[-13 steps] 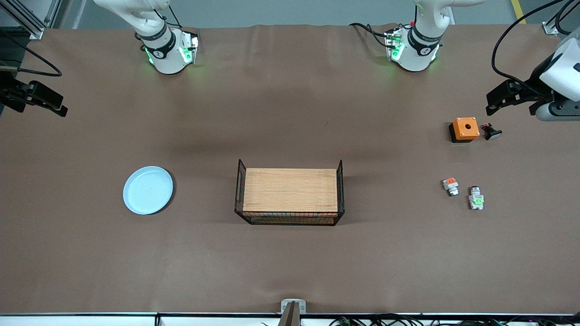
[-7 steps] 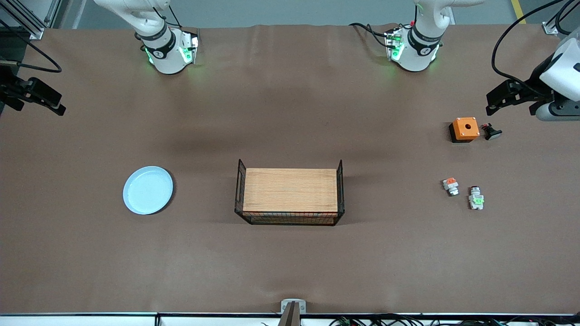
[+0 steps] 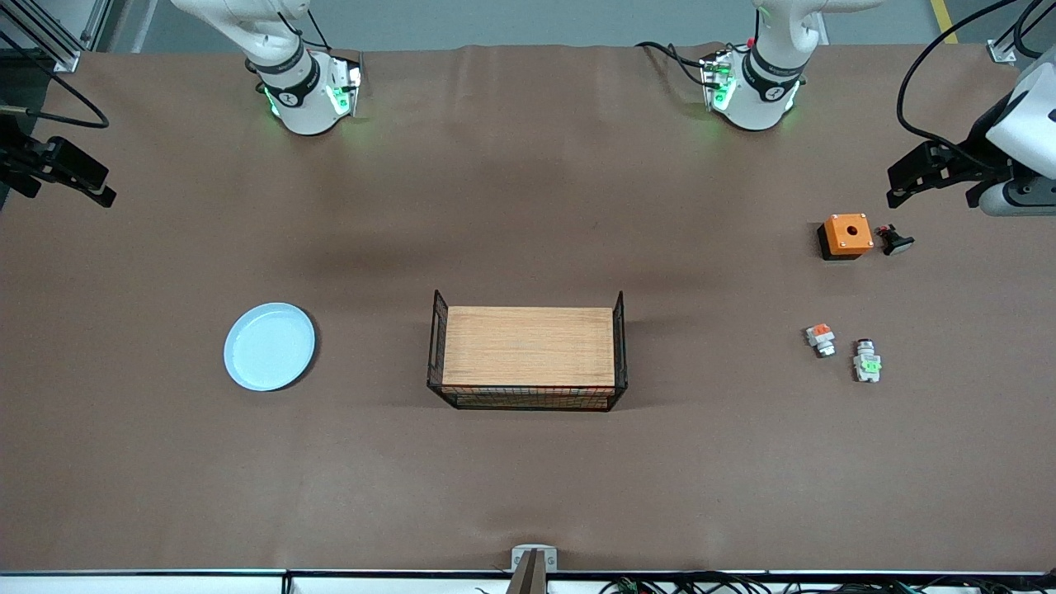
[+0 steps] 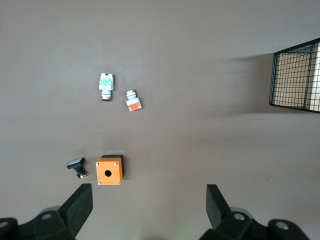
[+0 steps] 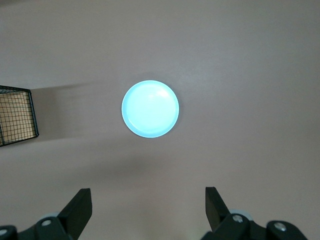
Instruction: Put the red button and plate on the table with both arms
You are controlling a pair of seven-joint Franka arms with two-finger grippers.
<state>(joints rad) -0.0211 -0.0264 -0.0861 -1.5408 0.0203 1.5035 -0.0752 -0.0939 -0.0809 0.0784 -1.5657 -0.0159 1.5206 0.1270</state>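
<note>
Small white-grey red button (image 3: 866, 361) with green block and dark red cap lies on the brown cloth table (image 3: 528, 478) toward the left arm's end, just beside a similar part with an orange-red block (image 3: 820, 338); round pale blue plate (image 3: 270, 346) lies toward the right arm's end; wooden board with black wire ends (image 3: 528, 357) sits between them; left gripper (image 4: 148, 205) is up over the table's end near an orange box (image 3: 847, 235), jaws wide, empty; right gripper (image 5: 147, 206) is up at its own end, jaws wide, empty.

No text, label, brand, number or sign can be read on anything here
</note>
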